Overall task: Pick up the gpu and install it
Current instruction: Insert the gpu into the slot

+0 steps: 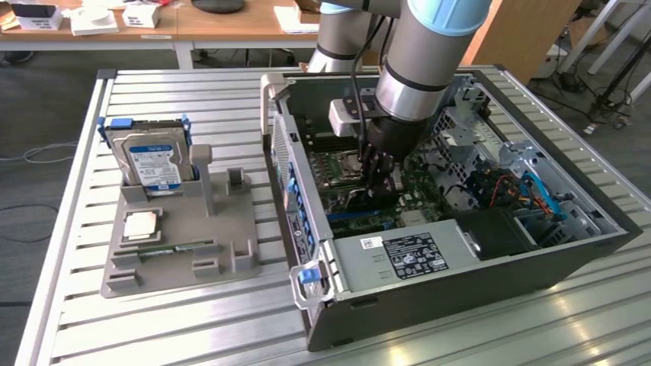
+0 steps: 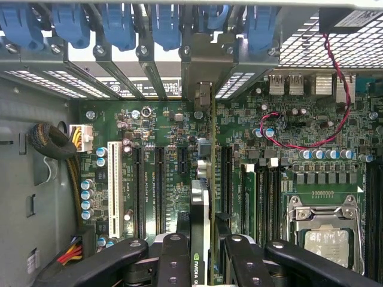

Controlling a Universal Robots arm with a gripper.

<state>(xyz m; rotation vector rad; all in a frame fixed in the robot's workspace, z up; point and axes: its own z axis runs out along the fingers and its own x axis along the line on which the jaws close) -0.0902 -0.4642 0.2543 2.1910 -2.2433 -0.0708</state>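
Black multi-link end effector (image 2: pixel 204 242) (image 1: pixel 380 183) is clenched on thin flat dark gpu card (image 2: pixel 200 206) with silvery metal bracket, one black finger (image 2: pixel 173 257) pressed on each flat side. Card is held edge-on over green motherboard (image 2: pixel 173 137), between long black expansion slots (image 2: pixel 159 185); whether its edge is seated in a slot cannot be told. Bracket end is lined up at the rear bay, next to the row of blue plastic latches (image 2: pixel 119 24). Silver CPU socket frame (image 2: pixel 326 227) is seen off to one side of the card, red-and-black twisted wire (image 2: pixel 335 89) looped over the board. Arm is reached down into open dark-grey computer case (image 1: pixel 458 259), laid on its side on slatted aluminium surface (image 1: pixel 152 328). On the exterior view's left, apart from the case, grey plastic fixture (image 1: pixel 194 244) is set on the surface. Silver hard drive with blue-white label (image 1: pixel 152 160) is stood upright in it, with square silver processor chip (image 1: pixel 139 226) and slim green memory stick (image 1: pixel 163 250) laid flat on it.
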